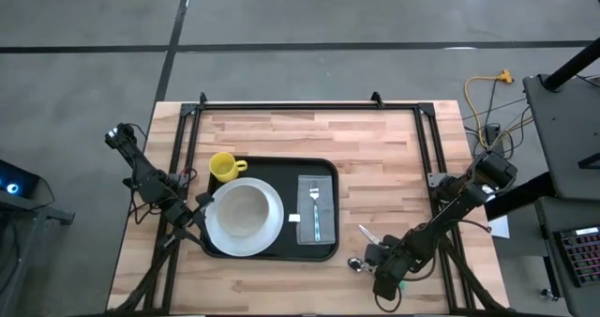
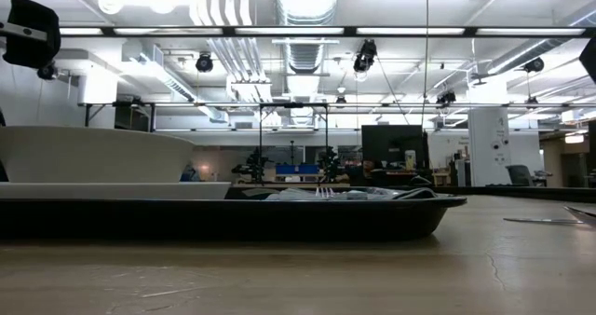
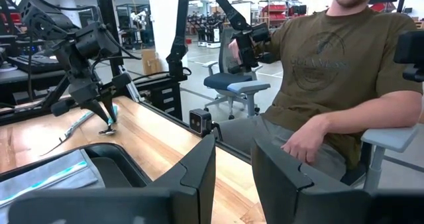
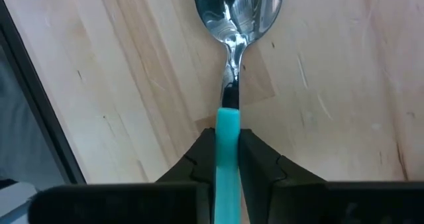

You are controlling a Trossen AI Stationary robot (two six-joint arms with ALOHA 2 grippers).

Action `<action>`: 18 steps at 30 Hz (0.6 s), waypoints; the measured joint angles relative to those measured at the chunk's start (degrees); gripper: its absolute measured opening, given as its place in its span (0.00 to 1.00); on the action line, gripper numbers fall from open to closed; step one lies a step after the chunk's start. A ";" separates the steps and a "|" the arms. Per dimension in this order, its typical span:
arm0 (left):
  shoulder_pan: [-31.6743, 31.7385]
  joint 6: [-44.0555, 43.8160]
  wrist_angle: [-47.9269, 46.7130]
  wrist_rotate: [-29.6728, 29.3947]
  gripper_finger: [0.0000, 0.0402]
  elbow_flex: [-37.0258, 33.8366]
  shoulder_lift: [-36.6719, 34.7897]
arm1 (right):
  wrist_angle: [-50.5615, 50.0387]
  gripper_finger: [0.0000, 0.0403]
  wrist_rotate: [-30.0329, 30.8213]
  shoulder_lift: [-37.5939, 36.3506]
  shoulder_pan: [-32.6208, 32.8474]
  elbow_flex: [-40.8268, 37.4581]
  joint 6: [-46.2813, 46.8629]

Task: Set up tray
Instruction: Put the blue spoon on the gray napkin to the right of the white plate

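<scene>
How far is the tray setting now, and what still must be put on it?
Done: the tray holds the plate, the yellow cup, and the napkin with a fork on it. In hand: the right end effector is shut on the spoon, which is on the table beside the tray. Left: moving the spoon onto the tray.

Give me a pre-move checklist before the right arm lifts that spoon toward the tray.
1. Right gripper closed on the spoon handle: ok, fingers press both sides of the teal handle.
2. Spoon centred between the fingers: ok.
3. Spoon off the table: not ok, bowl rests on the wood.
4. Spot free on the tray: ok, the napkin has room beside the fork.
5. Left gripper out of the way: ok, it waits open at the tray's left end by the plate.
6. Knife clear of the lift path: cannot tell.
</scene>
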 joint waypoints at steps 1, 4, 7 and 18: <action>0.01 0.00 -0.01 0.00 0.20 0.00 0.01 | 0.00 0.07 -0.07 0.00 -0.01 0.00 0.09; 0.02 0.00 -0.01 0.00 0.20 -0.01 0.00 | 0.04 0.07 -0.13 -0.18 0.01 0.00 1.41; 0.02 0.00 -0.01 0.00 0.20 -0.01 0.02 | 0.01 0.07 -0.18 -0.55 -0.07 -0.02 1.56; 0.02 0.00 0.00 0.00 0.20 0.00 0.00 | -0.56 0.07 -0.16 -4.89 -3.58 -0.24 0.86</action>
